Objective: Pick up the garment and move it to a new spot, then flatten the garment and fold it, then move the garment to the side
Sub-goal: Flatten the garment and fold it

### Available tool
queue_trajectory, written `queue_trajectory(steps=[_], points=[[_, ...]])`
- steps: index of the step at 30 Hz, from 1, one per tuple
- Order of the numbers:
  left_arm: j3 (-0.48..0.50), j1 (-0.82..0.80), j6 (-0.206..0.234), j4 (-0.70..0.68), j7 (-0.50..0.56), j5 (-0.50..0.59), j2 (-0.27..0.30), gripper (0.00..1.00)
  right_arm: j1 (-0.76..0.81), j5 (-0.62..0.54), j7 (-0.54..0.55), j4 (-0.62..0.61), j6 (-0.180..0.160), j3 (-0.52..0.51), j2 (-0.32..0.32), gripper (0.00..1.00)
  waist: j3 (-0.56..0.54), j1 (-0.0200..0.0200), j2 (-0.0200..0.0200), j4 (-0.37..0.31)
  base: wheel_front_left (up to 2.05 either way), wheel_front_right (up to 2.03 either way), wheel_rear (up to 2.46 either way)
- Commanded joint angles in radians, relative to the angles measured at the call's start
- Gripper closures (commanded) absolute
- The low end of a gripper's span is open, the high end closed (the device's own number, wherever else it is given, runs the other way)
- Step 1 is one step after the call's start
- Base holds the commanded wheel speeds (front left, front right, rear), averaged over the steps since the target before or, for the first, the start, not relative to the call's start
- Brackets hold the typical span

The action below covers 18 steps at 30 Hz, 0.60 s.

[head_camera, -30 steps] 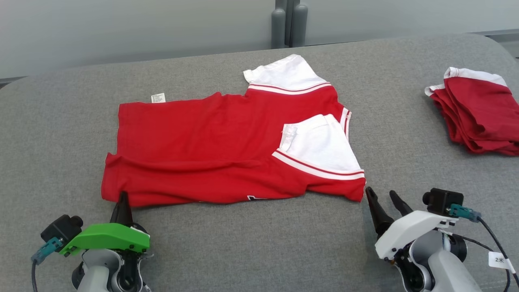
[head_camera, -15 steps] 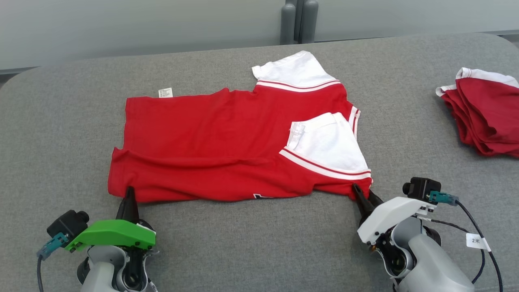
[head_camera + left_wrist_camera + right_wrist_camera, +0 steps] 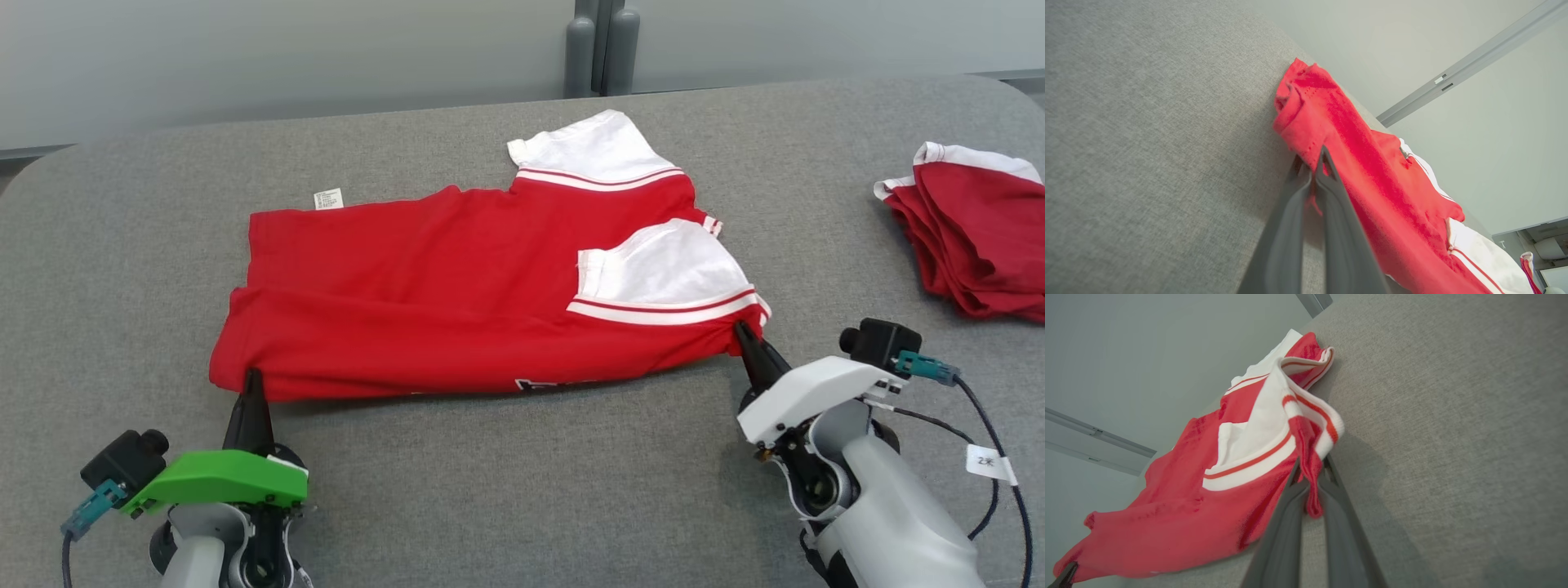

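The garment (image 3: 457,286) is a red shirt with white sleeves, lying partly folded on the grey table (image 3: 522,490). My left gripper (image 3: 251,377) is shut on its near left corner, and the red cloth (image 3: 1339,139) bunches around the fingertips in the left wrist view. My right gripper (image 3: 744,333) is shut on the near right corner beside the white sleeve. In the right wrist view a strip of red cloth (image 3: 1308,469) hangs pinched between the fingers (image 3: 1286,522). The near edge is lifted a little off the table.
A second red and white garment (image 3: 971,237) lies folded at the table's right edge. A grey post (image 3: 594,45) stands behind the table's far edge. Bare grey tabletop lies in front of the shirt and to its left.
My right gripper moved in to the shirt's near right corner and shut on it. Both grippers have lifted the near edge slightly. The head camera shifted a little.
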Motion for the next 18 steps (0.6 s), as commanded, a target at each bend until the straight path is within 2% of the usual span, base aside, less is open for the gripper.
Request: queue_trajectory(steps=[1, 5, 8, 18], points=[[0.001, 0.031, -0.004, -0.028, -0.003, -0.012, 0.007, 1.00, 0.035, 0.012, 0.021, -0.038, 0.000, -0.020, -0.027, 1.00, -0.007, 0.0000, 0.0000, 0.000, 0.00, 0.00, 0.00], [-0.011, 0.100, 0.000, -0.099, 0.006, -0.021, 0.001, 1.00, 0.108, 0.021, 0.081, -0.141, 0.000, -0.061, -0.061, 1.00, -0.017, 0.0000, 0.0000, 0.000, 0.00, 0.00, 0.00], [-0.024, 0.162, 0.019, -0.148, 0.019, -0.019, -0.004, 1.00, 0.184, 0.000, 0.122, -0.220, 0.000, -0.098, -0.074, 1.00, -0.021, 0.0000, 0.0000, -0.001, 0.00, 0.00, 0.00], [-0.062, 0.313, 0.072, -0.214, 0.026, -0.061, -0.019, 1.00, 0.374, -0.072, 0.230, -0.410, 0.000, -0.213, -0.019, 1.00, -0.032, 0.0000, 0.0000, -0.006, 0.00, 0.00, 0.00]])
